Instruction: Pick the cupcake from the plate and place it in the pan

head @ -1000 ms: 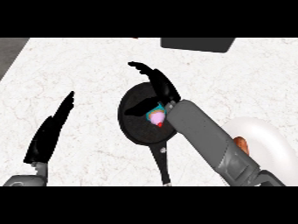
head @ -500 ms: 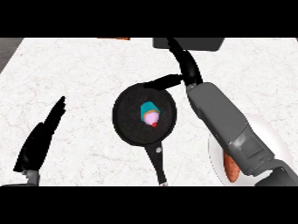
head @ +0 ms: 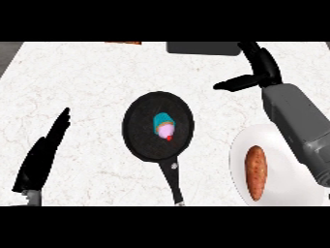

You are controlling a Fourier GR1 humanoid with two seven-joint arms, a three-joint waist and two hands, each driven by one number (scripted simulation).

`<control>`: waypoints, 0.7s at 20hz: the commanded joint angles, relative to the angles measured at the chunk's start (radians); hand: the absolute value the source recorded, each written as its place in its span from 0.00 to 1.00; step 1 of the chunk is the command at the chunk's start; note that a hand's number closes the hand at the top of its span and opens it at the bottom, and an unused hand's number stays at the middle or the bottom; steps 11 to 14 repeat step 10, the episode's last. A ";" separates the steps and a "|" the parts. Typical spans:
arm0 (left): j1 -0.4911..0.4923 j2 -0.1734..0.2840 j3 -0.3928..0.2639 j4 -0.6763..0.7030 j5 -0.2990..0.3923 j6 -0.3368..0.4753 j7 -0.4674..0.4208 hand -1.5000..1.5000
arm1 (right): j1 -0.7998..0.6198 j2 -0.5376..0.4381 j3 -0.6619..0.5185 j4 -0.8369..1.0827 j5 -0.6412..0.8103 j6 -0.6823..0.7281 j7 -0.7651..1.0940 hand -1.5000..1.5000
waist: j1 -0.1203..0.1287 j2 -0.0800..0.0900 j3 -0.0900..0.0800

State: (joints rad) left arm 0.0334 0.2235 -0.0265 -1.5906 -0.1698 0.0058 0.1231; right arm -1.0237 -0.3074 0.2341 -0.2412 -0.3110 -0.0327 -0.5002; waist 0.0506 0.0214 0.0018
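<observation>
Light falls evenly and brightly over the white marbled counter (head: 89, 87), with no clear direction. The black pan (head: 157, 127) at its middle casts no visible shadow and shows no glare; its inside stays uniformly dark. Right of the pan, the white plate (head: 267, 189) looks almost washed out against the counter. Edges around the pan look soft, and straight lines show no bending.

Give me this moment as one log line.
cupcake: in pan | right robot hand: open, beyond plate | left robot hand: open, resting | plate: orange item only
</observation>
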 commanded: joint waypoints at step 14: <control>-0.031 -0.006 0.010 0.022 -0.006 -0.007 -0.015 0.50 | -0.023 -0.220 -0.031 0.145 0.043 0.268 -0.127 0.00 | 0.012 0.005 0.001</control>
